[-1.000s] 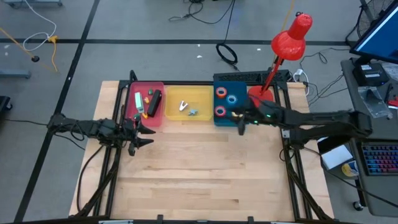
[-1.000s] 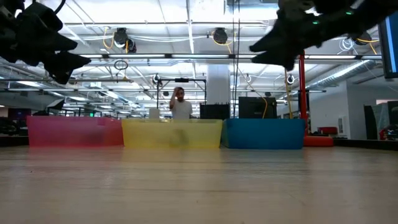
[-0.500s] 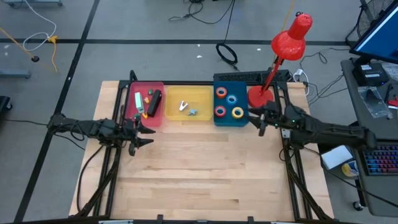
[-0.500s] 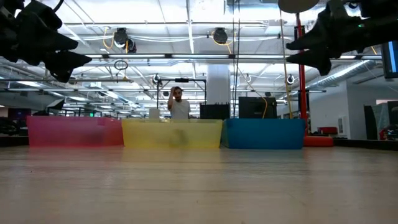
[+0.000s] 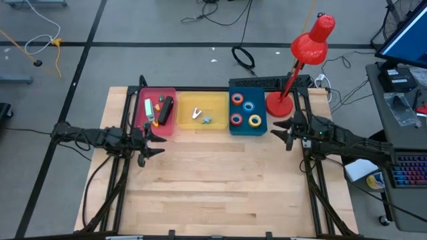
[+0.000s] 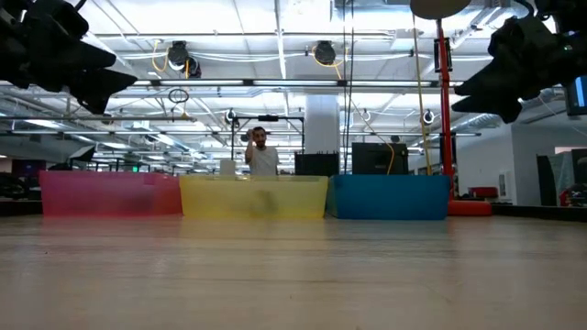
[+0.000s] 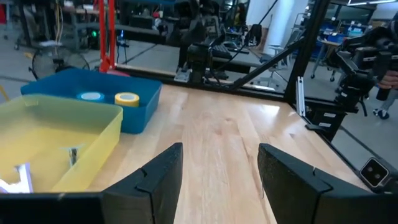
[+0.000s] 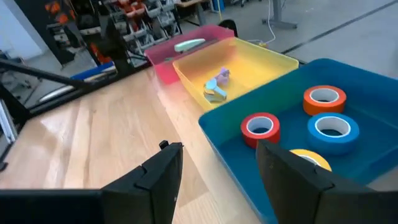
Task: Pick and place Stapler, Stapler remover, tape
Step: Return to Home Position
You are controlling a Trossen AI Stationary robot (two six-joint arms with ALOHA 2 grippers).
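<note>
Tape rolls (image 5: 255, 121) lie inside the blue bin (image 5: 259, 95), at ten o'clock from the right gripper (image 5: 285, 133) in the high view, its jaws apart and empty, the nearer arm; farther at nine o'clock, the left gripper (image 5: 156, 141) hangs, jaws apart too.

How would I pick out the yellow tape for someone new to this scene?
Three bins line the table's far edge; the blue bin is the one beside the red lamp. Of four rolls inside, the yellow tape is the only yellow one, in the corner nearest the right gripper.
</note>
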